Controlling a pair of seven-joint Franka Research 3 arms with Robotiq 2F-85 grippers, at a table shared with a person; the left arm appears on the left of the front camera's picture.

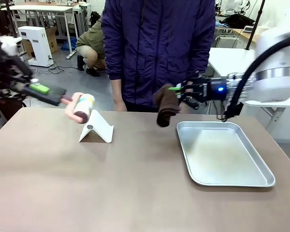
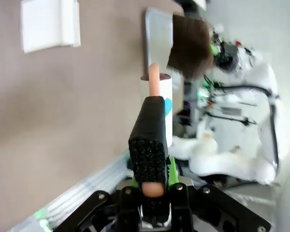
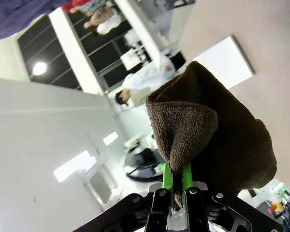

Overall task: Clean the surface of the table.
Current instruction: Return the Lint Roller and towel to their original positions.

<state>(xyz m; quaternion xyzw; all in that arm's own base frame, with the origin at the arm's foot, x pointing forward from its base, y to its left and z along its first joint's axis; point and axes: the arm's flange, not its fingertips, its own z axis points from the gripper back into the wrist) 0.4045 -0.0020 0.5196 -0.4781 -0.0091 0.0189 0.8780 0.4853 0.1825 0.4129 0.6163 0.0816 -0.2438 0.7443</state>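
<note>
A: Both arms are hovering over the wide brownish-tan matte table (image 1: 111, 183), which is stretching across the whole near half of the room. The left gripper (image 1: 63, 98), out at nine o'clock, is clamping its fingers tight on the black handle of a white lint roller (image 1: 82, 107).

B: And the right gripper (image 1: 176, 89), around two o'clock, is pinching a dark brown woven cloth (image 1: 165, 104), jaws nearly closed on a fold of it, the rest hanging loose.

A: The person in the dark blue jacket (image 1: 154, 48) is standing at twelve o'clock, right behind that cloth.

B: That worries me. If the right arm is swinging wide, it could be brushing the jacket.

A: The small white folded stand (image 1: 96, 128) at eleven o'clock is sitting just under the roller. A careless pass could knock it over.

B: And the shiny rectangular silver metal tray (image 1: 222, 152) at three o'clock is lying beneath the cloth's path. The dangling end could drag it, or slip from that narrow pinch.
</note>
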